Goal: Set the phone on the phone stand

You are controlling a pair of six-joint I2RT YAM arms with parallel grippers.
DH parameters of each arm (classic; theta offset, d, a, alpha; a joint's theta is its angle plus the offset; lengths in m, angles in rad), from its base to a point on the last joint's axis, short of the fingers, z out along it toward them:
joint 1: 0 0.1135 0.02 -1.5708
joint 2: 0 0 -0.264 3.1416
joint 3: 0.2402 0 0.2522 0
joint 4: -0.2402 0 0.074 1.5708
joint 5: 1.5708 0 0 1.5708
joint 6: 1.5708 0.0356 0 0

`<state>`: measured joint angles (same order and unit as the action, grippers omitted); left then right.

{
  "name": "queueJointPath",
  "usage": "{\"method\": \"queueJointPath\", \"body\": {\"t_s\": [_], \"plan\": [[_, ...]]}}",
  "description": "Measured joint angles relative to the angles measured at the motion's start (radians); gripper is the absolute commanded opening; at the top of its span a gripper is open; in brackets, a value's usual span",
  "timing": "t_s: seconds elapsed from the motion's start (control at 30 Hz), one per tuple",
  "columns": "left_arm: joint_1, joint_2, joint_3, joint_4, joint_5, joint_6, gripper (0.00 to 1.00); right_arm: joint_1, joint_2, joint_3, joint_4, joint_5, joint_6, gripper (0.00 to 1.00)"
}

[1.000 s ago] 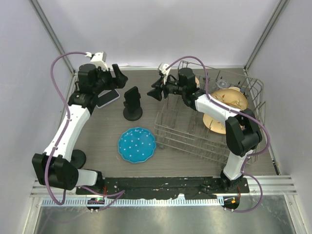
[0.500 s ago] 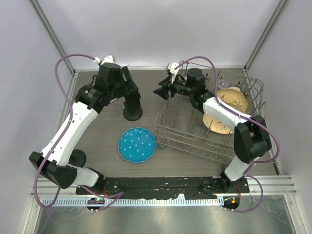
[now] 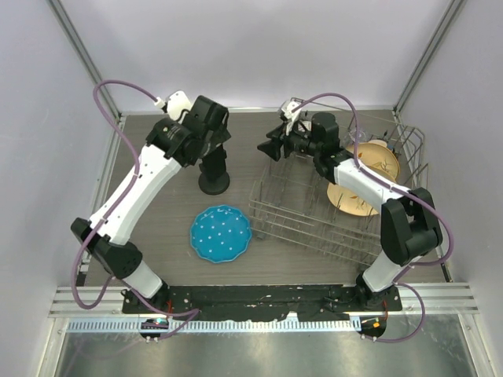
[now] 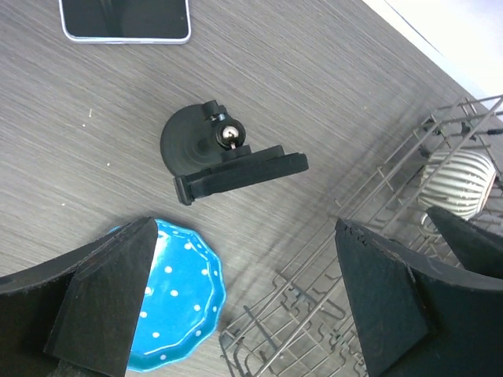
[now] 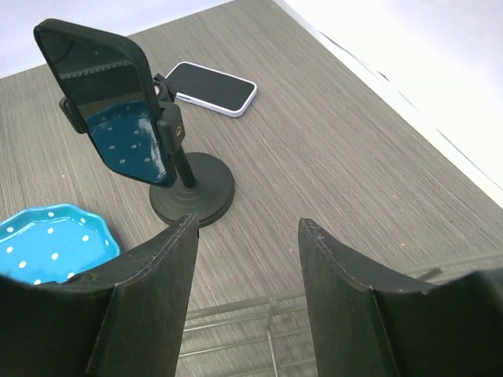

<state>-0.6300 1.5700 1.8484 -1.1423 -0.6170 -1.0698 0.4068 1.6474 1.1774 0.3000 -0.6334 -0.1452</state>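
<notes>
- Left wrist view shows the phone (image 4: 126, 20) lying flat on the desk (image 4: 330, 86), dark screen up. It is ahead of the left fingers (image 4: 102, 302), off to their left side and well apart from both.
- Its long axis runs side to side there, about parallel to the line from one finger to the other. Which end is the top I cannot tell.
- From the right wrist, the phone (image 5: 211, 88) lies ahead of the right fingers (image 5: 149, 306), past the stand, with its long axis slanting from far-left to near-right.
- Left fingers are spread wide with nothing between them. Right fingers stand part open, also empty.
- Step in hand, as I judge it, is fetching the phone, which is not yet gripped.
- To do it well, the left wrist likely needs about a quarter turn, so the fingers close across the short width, one on each long edge.
- A thin slab flat on the desk calls for a low approach that catches the edges without shoving it.
- Stand (image 4: 224, 161) sits between the left fingers and the phone, its cradle tilted, so the reach should pass clear of it.
- Plate (image 4: 177, 302) lies just beside one left finger and the rack (image 4: 393, 196) by the other.
</notes>
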Motion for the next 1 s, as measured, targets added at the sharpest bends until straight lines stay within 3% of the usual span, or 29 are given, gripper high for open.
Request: {"method": "queueJointPath", "body": {"t_s": [0.13, 0.3, 0.37, 0.73, 1.0], "plan": [[-0.011, 0.116, 0.163, -0.129, -0.04, -0.124, 1.0, -0.024, -0.016, -0.019, 0.023, -0.004, 0.015, 0.59], [-0.015, 0.332, 0.425, -0.163, -0.07, -0.223, 1.0, -0.046, -0.027, -0.038, 0.05, -0.014, 0.034, 0.59], [-0.02, 0.38, 0.459, -0.164, -0.078, -0.242, 1.0, -0.05, -0.027, -0.043, 0.057, -0.017, 0.043, 0.59], [-0.042, 0.397, 0.46, -0.194, -0.125, -0.246, 1.0, -0.064, -0.027, -0.049, 0.082, -0.034, 0.065, 0.59], [-0.05, 0.215, 0.297, -0.203, -0.161, -0.234, 1.0, -0.064, -0.027, -0.049, 0.089, -0.045, 0.075, 0.59]]}}
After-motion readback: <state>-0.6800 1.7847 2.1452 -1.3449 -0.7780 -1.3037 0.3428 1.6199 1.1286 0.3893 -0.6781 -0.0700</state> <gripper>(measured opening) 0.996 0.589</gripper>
